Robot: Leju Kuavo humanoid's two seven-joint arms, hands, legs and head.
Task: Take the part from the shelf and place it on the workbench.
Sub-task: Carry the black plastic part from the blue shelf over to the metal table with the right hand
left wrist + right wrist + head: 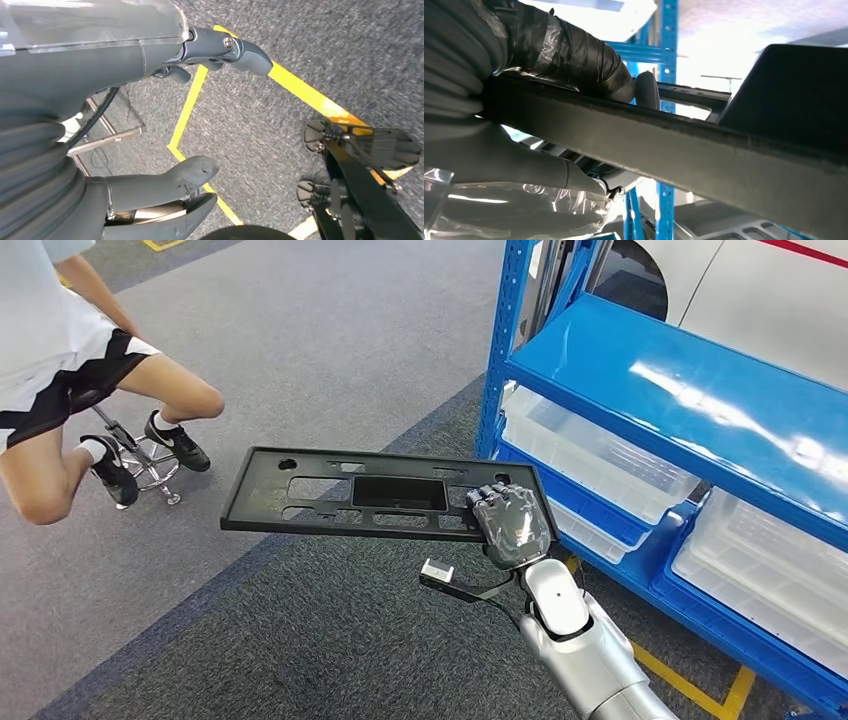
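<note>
**Part off the shelf, carried in the right robot hand, workbench not in sight**

Part (370, 494): a flat black plastic plate with cut-out slots, held out level over the grey carpet, well clear of the blue shelf (690, 390). Clamped at its near right end by the right robot hand (512, 525), fingers over the top face, thumb underneath as seen from the right wrist camera, where the plate's edge (704, 155) crosses the frame. Long free end reaching left with no support.

Left robot hand (165, 130) hanging over the floor and a yellow tape line (305, 95), fingers apart, holding nothing.

Seated person (70, 370) on a stool at the far left, near the plate's free end but apart from it.

Step judged: pick done, carry under way, placing not yet begun. No tabletop visible in any camera.

Next move likely calls for turning or walking toward the workbench, keeping the plate level, the grip firm against the leverage of the long overhang, and the free end away from the person and the shelf uprights. Then a flat set-down before letting go.
</note>
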